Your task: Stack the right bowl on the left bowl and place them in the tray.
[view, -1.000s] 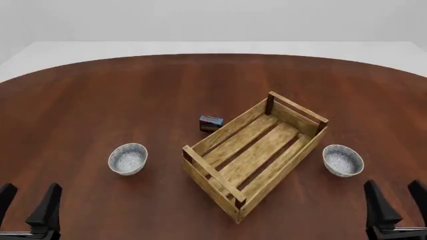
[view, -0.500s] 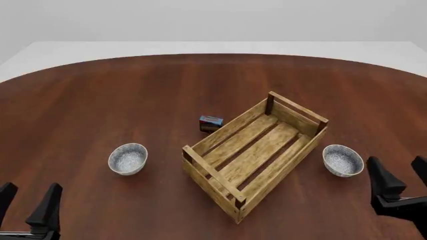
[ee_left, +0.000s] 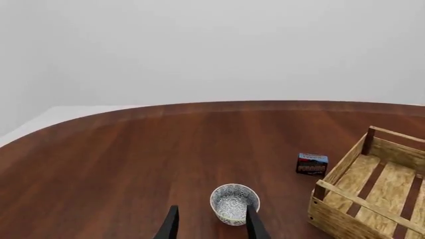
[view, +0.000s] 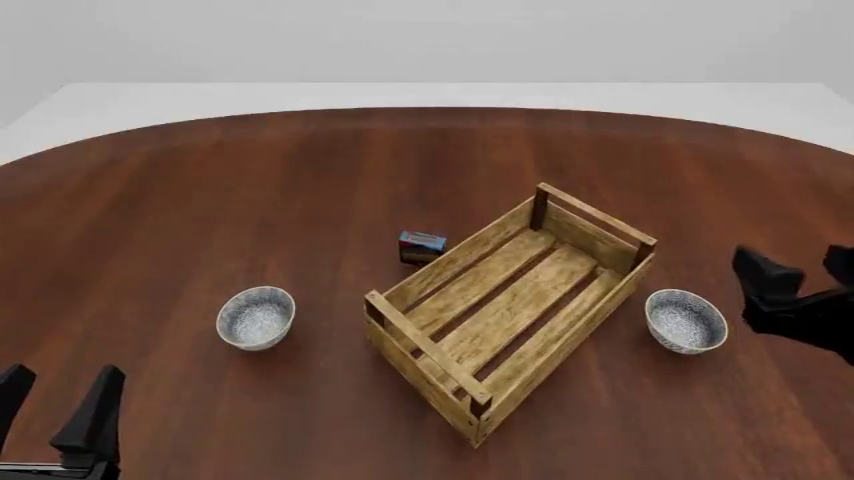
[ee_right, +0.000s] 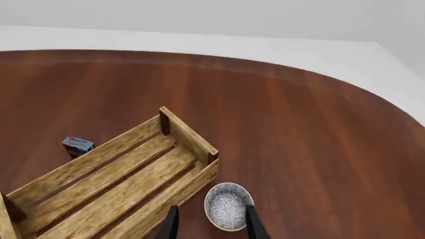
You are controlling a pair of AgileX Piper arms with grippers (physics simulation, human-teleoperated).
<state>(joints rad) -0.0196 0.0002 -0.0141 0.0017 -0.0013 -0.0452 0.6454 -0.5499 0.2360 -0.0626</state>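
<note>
Two bowls on my table, one each side of the tray, both my claws empty.

The tray (view: 514,305) lies askew mid-table, nothing in it. My right gripper (view: 801,285) hangs above the table just right of the right bowl (view: 686,321), fingers spread wide, touching nothing; its wrist camera looks down on that bowl between the fingertips. My left gripper (view: 56,405) sits low at the near left corner, fingers wide too, pointing toward the left bowl (view: 255,318), well short of it. A small blue-and-red box (view: 422,246) stands just beside the tray's far-left side.
</note>
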